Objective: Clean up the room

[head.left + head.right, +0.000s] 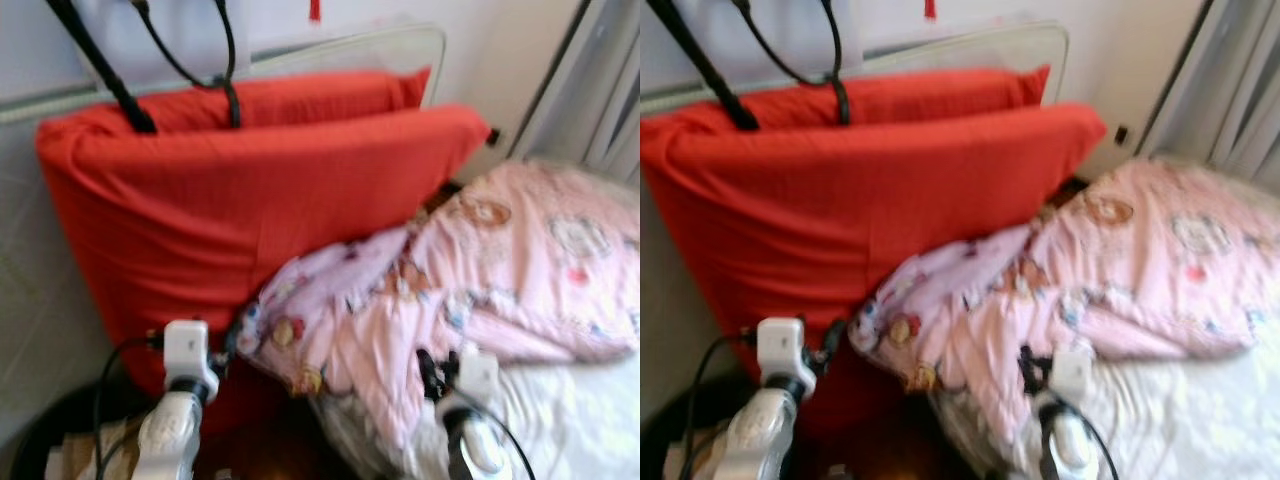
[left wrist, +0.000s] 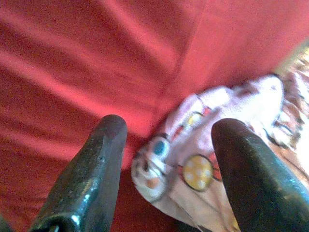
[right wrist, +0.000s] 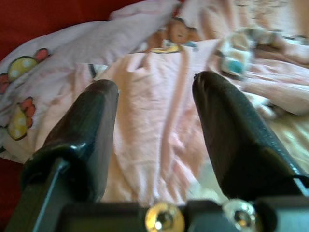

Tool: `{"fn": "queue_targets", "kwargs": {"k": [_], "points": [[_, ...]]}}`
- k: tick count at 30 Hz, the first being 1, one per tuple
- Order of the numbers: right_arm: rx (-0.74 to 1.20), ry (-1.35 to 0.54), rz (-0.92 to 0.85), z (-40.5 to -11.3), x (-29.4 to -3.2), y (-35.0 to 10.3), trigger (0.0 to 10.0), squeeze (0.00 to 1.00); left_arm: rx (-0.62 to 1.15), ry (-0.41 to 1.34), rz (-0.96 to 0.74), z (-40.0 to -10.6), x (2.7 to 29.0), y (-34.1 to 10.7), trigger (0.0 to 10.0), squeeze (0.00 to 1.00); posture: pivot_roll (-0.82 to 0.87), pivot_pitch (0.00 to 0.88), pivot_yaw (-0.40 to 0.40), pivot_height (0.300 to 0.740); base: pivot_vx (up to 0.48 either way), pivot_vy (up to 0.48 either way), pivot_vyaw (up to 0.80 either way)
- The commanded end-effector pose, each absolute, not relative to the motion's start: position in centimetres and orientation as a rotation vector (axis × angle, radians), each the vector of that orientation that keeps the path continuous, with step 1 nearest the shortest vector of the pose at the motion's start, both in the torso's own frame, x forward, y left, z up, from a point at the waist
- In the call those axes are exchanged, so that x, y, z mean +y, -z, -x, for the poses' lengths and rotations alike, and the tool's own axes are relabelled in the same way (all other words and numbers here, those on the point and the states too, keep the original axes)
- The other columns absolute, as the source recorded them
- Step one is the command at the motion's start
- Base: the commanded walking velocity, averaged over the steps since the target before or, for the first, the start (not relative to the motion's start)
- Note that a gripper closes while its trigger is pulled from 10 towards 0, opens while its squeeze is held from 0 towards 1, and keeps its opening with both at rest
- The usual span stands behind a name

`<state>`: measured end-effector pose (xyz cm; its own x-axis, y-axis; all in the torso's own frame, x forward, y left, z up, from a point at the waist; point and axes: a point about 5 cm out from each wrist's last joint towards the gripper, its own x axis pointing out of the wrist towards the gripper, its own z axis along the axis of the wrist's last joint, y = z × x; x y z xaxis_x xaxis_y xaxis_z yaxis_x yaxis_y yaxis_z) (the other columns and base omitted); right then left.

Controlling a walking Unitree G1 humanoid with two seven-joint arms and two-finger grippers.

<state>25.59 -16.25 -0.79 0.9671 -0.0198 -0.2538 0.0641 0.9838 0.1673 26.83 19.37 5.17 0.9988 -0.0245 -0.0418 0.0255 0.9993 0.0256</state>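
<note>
A pink blanket (image 1: 470,290) lies bunched up on the bed (image 1: 580,410), leaning on a big folded red pad (image 1: 250,200). The left end effector (image 2: 166,145) and the right end effector (image 3: 154,125) are both wide open, holding nothing, close to the blanket.

wall (image 1: 470,60): pale, plain, behind the headboard | headboard (image 1: 400,50): light, curved | curtains (image 1: 600,90): grey, right of the headboard | floor (image 1: 270,450): dark, below it | light: daylit

A bed (image 1: 590,420) with a white sheet carries a crumpled pink quilt (image 1: 480,270). A big folded red pad stands beside the bed, touching the quilt.
</note>
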Motion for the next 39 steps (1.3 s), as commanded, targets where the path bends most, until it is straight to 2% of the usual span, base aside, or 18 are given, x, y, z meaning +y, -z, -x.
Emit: {"fn": "queue_targets", "kwargs": {"k": [1, 18, 20, 25, 39], "points": [[0.277, 0.041, -0.170, -25.46, -16.20, 1.06, 10.0, 0.00, 0.056, 0.037, -0.029, -26.73, 19.16, -4.97, 10.0, 0.00, 0.00, 0.000, -0.048, 0.649, 0.000, 0.000, 0.00], [0.280, 0.026, -0.207, -25.42, -15.57, 1.18, 10.0, 0.00, 0.067, 0.037, -0.037, -26.69, 19.37, -5.00, 10.0, 0.00, 0.01, 0.011, -0.040, 0.649, 0.000, 0.000, 0.00], [0.337, 0.028, -0.189, -25.43, -15.53, 1.73, 10.0, 0.00, 0.072, 0.029, -0.038, -26.48, 19.52, -4.86, 10.0, 0.00, 0.01, 0.013, -0.042, 0.649, 0.000, 0.000, 0.00], [0.320, 0.022, -0.194, -25.49, -15.45, 1.61, 10.0, 0.00, 0.076, 0.027, -0.040, -26.35, 19.60, -4.78, 10.0, 0.00, 0.01, 0.015, -0.042, 0.619, 0.000, 0.000, 0.00], [0.310, 0.015, -0.216, -25.37, -15.40, 1.70, 10.0, 0.00, 0.086, 0.026, -0.032, -26.42, 19.48, -4.65, 10.0, 0.00, 0.01, 0.010, -0.040, 0.619, 0.000, 0.000, 0.00]]}}
